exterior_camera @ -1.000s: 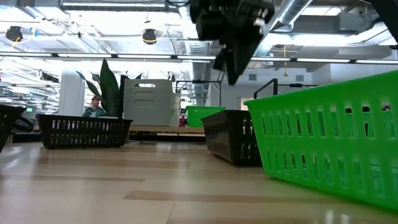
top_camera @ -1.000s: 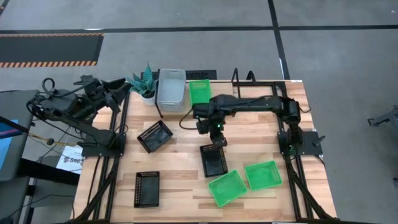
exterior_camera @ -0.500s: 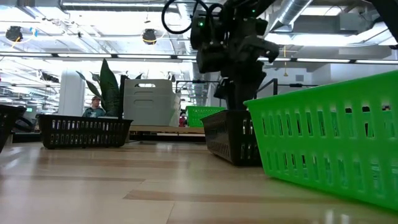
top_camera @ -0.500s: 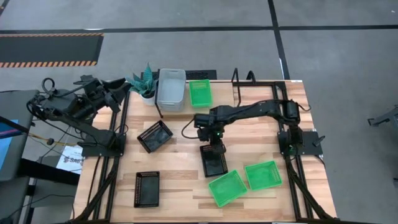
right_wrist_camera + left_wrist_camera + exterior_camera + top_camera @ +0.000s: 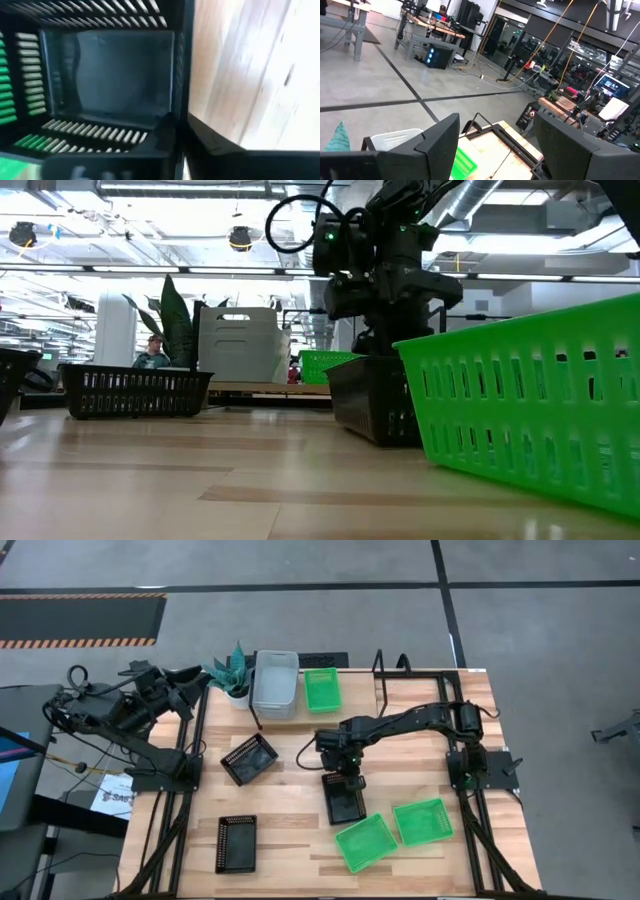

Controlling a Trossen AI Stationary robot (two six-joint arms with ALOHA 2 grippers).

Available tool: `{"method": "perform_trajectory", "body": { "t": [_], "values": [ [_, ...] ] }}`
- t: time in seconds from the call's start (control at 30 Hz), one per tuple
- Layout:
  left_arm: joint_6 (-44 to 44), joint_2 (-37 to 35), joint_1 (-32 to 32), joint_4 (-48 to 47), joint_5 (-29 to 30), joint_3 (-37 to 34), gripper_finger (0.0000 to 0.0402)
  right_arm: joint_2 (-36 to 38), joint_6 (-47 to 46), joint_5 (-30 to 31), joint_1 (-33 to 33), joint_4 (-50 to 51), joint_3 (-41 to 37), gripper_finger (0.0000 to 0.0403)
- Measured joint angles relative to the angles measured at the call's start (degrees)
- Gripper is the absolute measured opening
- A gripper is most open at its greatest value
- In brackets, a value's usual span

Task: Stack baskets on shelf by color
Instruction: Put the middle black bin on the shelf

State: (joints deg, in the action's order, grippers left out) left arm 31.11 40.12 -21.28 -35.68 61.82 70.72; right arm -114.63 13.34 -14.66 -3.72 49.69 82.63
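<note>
Sitting mid-table, the black mesh basket [image 5: 346,797] has the right gripper [image 5: 341,774] clamped down on its far rim, fingers pinching the wall between them. Just beside it lie two green baskets [image 5: 365,842]. Farther back, the grey-white stack [image 5: 275,683] and one green basket [image 5: 321,688] stand by the shelf [image 5: 392,671]. The left arm [image 5: 120,715] waits off the table's edge, fingers apart.

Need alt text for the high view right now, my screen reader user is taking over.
The right gripper has its fingers at the far rim of the middle black basket, beside two green baskets on the wooden table. Two more black baskets lie left; a grey-white basket and a green one sit at the back. The left arm waits off the table's left edge.
</note>
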Motion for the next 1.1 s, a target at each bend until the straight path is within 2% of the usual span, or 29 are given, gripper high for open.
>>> {"method": "perform_trajectory", "body": {
  "t": [0.07,0.33,0.57,0.7,0.93,1.1],
  "values": [
    [0.0,0.0,0.0,0.0,0.02,0.02,0.0244,0.0,0.21,-0.23,-0.03,-0.12,-0.07,0.0016],
    [0.0,0.0,0.0,0.0,0.02,0.02,0.0244,5.46,0.65,-1.02,-2.51,1.68,0.91,0.0008],
    [0.0,0.0,0.02,0.22,0.02,0.02,0.0244,16.38,0.67,0.33,-11.99,0.91,3.5,0.0006],
    [0.0,0.0,0.0,0.22,0.54,0.0,0.0244,20.52,4.32,6.58,-19.83,1.74,7.05,0.0006],
    [0.2,0.0,0.0,0.23,3.47,0.01,0.0244,18.42,16.52,8.76,-32.44,3.11,17.74,0.0005],
    [1.81,0.0,0.02,0.2,4.08,0.02,0.0244,11.86,25.22,9.12,-38.22,12.03,26.7,0.0005]
  ]
}}
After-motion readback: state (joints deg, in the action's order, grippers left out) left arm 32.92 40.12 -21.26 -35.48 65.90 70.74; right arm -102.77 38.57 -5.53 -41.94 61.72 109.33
